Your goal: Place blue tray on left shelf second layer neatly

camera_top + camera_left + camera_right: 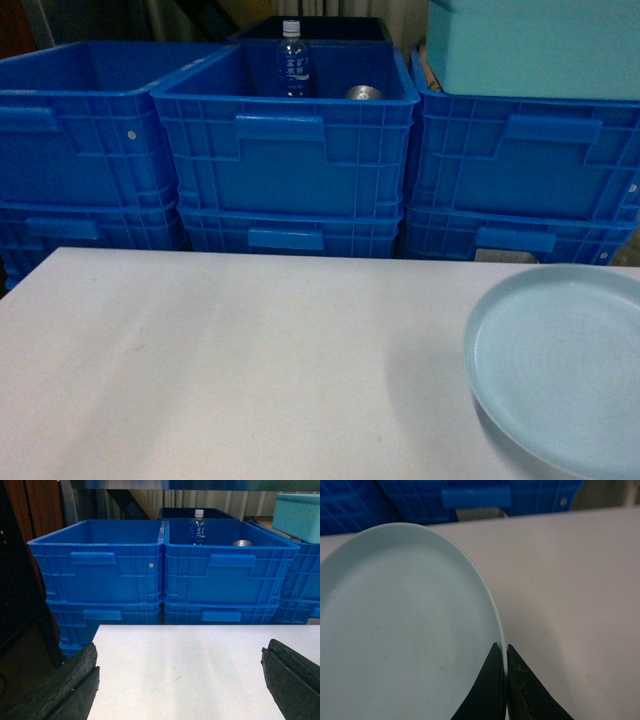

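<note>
While the blue tray (558,365) sits at the right near edge of the white counter (230,370), the right gripper (506,652) is pinched on its rim, one finger inside, one outside. Left gripper (180,680) hangs wide apart above the counter, holding nothing. Stacked blue crates (285,150) stand behind; one holds a water bottle (292,60) and a metal can (364,93). Teal box (535,45) tops the right stack.

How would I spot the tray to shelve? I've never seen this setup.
On the white table before the stacked dark-blue crates, look near the right edge. The blue tray is pale, round and shallow, with the right gripper fingers pinching its rim.
</note>
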